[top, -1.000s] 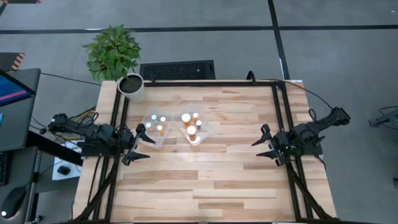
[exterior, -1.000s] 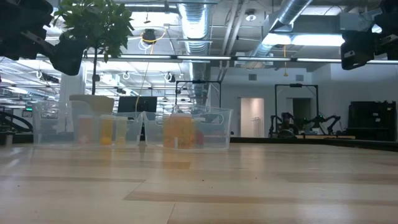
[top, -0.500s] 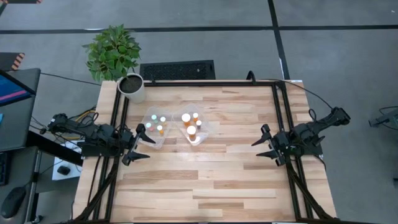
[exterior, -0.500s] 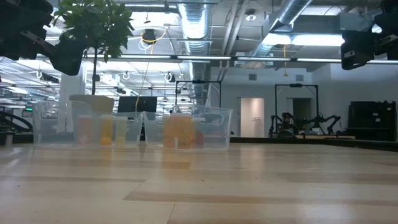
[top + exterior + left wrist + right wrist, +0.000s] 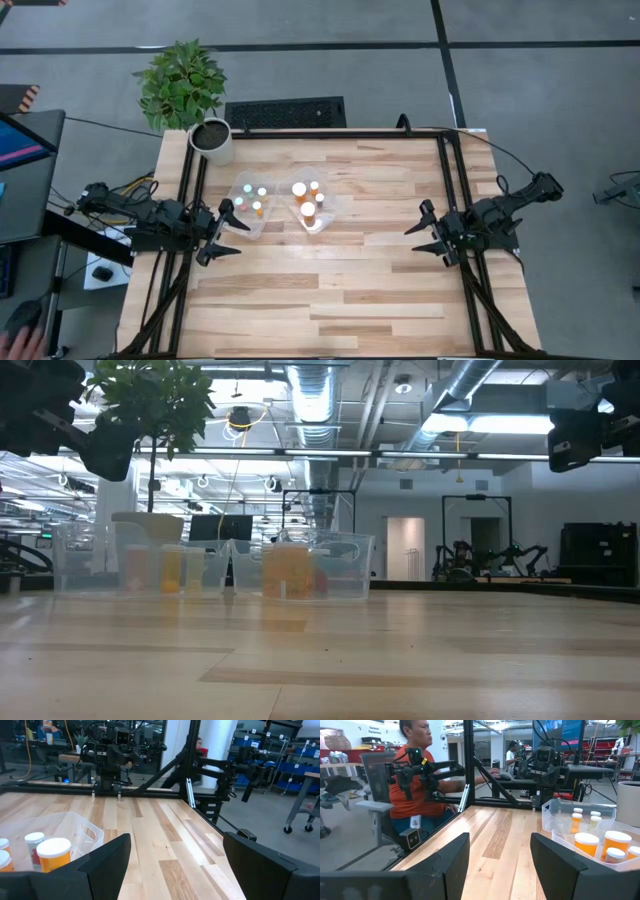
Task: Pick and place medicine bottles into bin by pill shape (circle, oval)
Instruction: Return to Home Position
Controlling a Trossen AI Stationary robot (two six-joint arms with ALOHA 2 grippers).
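Observation:
Several white-capped, mostly orange medicine bottles stand upright in two clear bins at the table's middle: the left bin (image 5: pixel 250 205) and the right bin (image 5: pixel 310 205). The right wrist view shows bottles (image 5: pixel 605 845) in the nearer bin, the left wrist view shows bottles (image 5: pixel 50 852) in its nearer bin. My left gripper (image 5: pixel 222 232) waits open at the table's left edge, level, pointing toward the bins. My right gripper (image 5: pixel 425 232) waits open at the right edge, also level and with nothing between its fingers.
A potted plant (image 5: pixel 195 110) in a white pot stands at the table's far left corner. A black frame (image 5: pixel 340 135) runs along the table's edges. Bare wood lies between the bins and the near edge. A person (image 5: pixel 417 775) sits beyond the table's edge.

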